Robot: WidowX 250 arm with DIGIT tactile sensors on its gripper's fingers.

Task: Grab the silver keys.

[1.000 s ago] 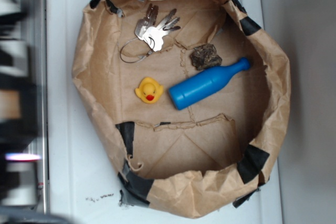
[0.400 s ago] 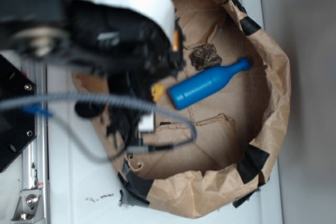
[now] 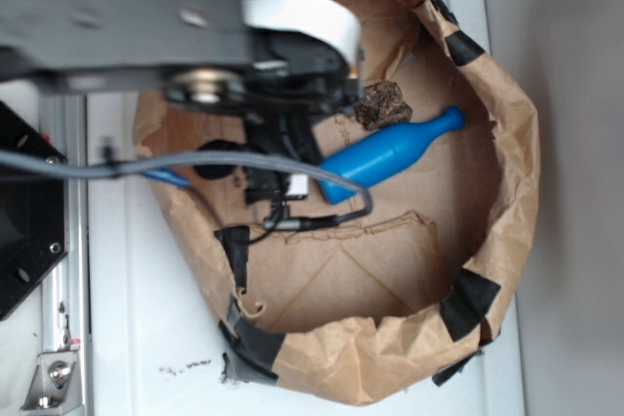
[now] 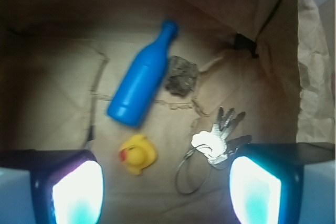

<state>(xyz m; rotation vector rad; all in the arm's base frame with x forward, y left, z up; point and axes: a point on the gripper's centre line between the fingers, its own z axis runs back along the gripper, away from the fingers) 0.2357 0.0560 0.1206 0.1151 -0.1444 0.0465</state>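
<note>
In the wrist view the silver keys lie fanned on the brown paper floor, with their thin wire loop trailing toward me. My gripper hangs above the floor, open, with nothing between its fingers. The keys lie just inside the right finger, and the wire loop sits between the two fingers. The left finger is well off to the other side. In the exterior view my arm covers the keys.
A yellow duck sits left of the keys. Beyond it lie a blue bottle and a dark brown lump. Everything is inside a taped brown paper bag with raised walls.
The arm has swung in from the left over the bag. It now hides the keys and duck in the exterior view, and has shifted lower since 0.4 s ago.
</note>
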